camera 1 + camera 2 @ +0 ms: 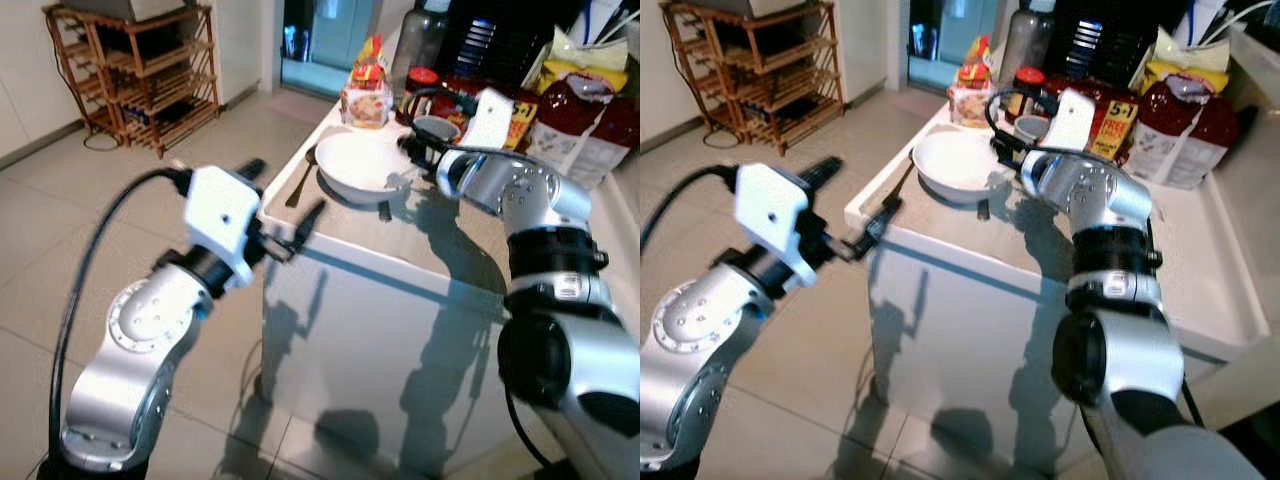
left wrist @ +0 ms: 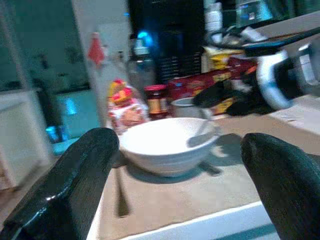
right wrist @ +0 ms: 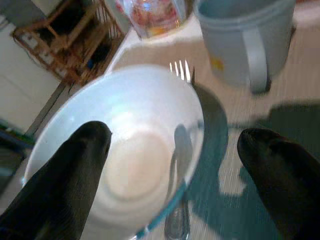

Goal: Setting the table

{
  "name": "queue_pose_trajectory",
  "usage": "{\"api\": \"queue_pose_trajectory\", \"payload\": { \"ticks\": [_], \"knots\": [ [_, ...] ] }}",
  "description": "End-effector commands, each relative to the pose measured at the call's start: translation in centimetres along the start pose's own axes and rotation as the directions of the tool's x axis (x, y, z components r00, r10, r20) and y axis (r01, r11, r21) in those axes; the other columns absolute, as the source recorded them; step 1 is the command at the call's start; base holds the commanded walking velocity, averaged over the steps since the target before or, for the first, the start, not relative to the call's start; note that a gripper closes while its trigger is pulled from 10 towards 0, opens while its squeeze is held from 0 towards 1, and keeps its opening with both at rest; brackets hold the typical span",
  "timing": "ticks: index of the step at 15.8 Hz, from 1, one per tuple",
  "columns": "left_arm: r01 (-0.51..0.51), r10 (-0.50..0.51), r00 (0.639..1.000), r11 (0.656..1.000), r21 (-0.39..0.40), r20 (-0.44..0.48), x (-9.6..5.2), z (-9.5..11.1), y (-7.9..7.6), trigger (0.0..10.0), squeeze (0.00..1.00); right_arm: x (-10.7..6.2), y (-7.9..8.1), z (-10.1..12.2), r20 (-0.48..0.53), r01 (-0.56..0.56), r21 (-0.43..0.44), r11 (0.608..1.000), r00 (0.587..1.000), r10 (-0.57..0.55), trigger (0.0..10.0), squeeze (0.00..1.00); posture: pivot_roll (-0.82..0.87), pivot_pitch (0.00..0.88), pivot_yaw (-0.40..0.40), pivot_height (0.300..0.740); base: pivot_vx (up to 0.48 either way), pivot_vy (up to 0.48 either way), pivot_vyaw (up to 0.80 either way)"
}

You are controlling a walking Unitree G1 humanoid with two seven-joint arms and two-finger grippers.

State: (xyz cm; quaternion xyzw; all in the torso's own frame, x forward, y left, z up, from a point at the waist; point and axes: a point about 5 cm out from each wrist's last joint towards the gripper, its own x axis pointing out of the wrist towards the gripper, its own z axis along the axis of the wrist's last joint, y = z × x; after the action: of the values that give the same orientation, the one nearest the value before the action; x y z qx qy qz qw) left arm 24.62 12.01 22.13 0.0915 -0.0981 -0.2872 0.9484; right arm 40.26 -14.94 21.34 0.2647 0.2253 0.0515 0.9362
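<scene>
White table point(image 1: 420, 250) with raised rim. White bowl point(image 1: 362, 165) set near far left corner; spoon point(image 1: 303, 178) laid along left edge just beside bowl; fork point(image 3: 181, 200) partly tucked under bowl's right side. Mug point(image 3: 245, 40), jar point(image 1: 1026, 85), bottle point(image 1: 418, 40), food packets point(image 1: 575, 115) crowded along far edge.

Bowl point(image 1: 362, 165) front free; mug point(image 3: 243, 35), jars point(image 1: 366, 95) crowd behind.

Right claw point(image 3: 172, 175) fingers spread above white bowl point(image 3: 125, 150); fork point(image 3: 182, 150) under rim; mug point(image 3: 245, 40) beside.
</scene>
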Motion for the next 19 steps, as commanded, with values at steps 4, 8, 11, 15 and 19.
{"api": "queue_pose_trajectory", "payload": {
  "ticks": [4, 8, 11, 15, 19],
  "knots": [
    [0.074, -0.075, 0.997, 0.997, -0.008, -0.025, 0.1, 0.0, -0.9, 10.0, 0.00, 0.7, -0.1, -0.3, -0.060, -0.039, 0.125, 0.991, 0.997, 0.047, 10.0, 0.00, 0.06, 0.000, -0.124, 0.740, 0.000, 0.000, 0.00],
    [0.091, -0.092, 0.995, 0.995, -0.027, -0.040, 0.3, -0.3, -1.8, 10.0, 0.00, 1.3, -1.0, -2.1, -0.110, -0.030, 0.245, 0.969, 0.992, 0.058, 0.0, 0.00, 0.07, 0.011, -0.140, 0.740, 0.000, 0.000, 0.00],
    [0.092, -0.094, 0.995, 0.995, -0.048, -0.030, 0.3, -0.2, -2.1, 10.0, 0.00, 1.4, -1.1, -1.8, -0.093, -0.023, 0.286, 0.958, 0.994, 0.052, 0.0, 0.00, 0.06, 0.013, -0.151, 0.740, 0.000, 0.000, 0.00],
    [0.079, -0.081, 0.996, 0.994, -0.071, -0.029, 0.4, -0.4, -2.3, 10.0, 0.00, 1.4, -1.1, -1.7, -0.075, -0.041, 0.407, 0.912, 0.994, 0.078, 0.0, 0.00, 0.05, 0.003, -0.145, 0.740, 0.000, 0.000, 0.00],
    [0.086, -0.088, 0.995, 0.994, -0.068, -0.038, 0.6, -0.6, -2.3, 10.0, 0.00, 1.5, -1.6, -2.4, -0.090, -0.032, 0.460, 0.888, 0.992, 0.083, 0.0, 0.00, 0.06, 0.000, -0.140, 0.740, 0.000, 0.000, 0.00]
  ]
}}
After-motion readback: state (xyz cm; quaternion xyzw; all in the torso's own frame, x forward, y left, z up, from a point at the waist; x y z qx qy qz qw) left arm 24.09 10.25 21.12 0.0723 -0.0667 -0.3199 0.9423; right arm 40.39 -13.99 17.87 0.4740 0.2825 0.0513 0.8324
